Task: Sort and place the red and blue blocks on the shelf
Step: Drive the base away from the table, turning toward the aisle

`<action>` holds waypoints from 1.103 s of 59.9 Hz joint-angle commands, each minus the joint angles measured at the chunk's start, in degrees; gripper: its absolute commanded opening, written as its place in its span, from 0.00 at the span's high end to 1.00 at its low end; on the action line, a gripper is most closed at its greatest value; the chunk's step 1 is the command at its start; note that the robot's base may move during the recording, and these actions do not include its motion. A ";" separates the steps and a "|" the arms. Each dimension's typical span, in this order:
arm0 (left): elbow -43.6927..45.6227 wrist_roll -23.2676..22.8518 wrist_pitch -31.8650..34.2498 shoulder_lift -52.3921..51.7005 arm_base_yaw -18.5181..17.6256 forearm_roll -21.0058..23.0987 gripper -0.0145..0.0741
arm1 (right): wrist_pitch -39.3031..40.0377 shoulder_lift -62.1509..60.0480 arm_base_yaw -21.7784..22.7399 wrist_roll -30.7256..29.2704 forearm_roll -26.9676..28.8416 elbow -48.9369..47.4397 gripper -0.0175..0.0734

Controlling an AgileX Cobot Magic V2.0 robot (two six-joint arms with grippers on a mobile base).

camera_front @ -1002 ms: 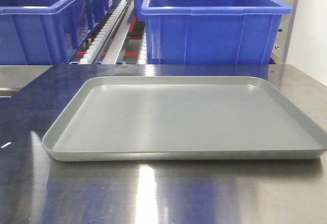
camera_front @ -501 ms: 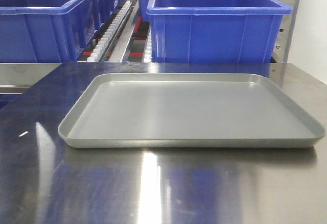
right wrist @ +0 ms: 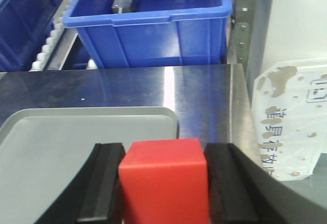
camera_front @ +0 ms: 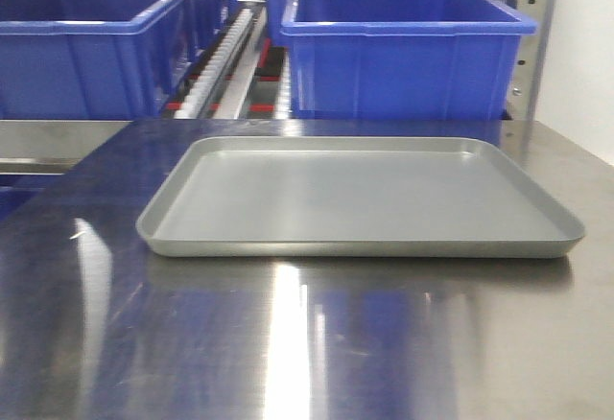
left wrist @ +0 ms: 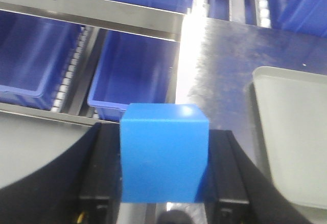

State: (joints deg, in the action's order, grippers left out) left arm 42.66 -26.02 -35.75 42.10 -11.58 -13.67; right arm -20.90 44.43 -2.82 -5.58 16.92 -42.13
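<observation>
While the front view offers only the grey tray (camera_front: pixel 360 247) on the steel table (camera_front: pixel 288 343) before the shelf (camera_front: pixel 529 27) and its blue bins (camera_front: pixel 403 51), the left wrist view catches the left gripper (left wrist: pixel 164 183) clamped on the blue cube (left wrist: pixel 163 147) below a shelf rail. Over to the right wrist view: the right gripper (right wrist: pixel 164 193) pinches the red cube (right wrist: pixel 164 173) near the tray's corner.

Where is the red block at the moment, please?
In the right wrist view, the red block sits clamped in the right pincer at bottom centre, near the right corner of the grey tray.
</observation>
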 commanded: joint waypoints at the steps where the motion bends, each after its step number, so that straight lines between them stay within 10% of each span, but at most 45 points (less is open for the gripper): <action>1: 1.74 -0.44 4.41 0.22 -0.02 -0.77 0.69 | 4.55 -0.41 0.40 -0.32 0.11 -1.66 0.74; 66: 1.74 -0.44 4.41 0.22 -0.02 -0.77 0.69 | 4.55 -0.41 0.40 -0.32 0.11 -1.66 0.74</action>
State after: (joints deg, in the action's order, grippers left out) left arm 42.66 -26.02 -35.75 42.31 -11.58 -13.67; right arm -20.90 44.43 -2.82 -5.58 16.92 -42.13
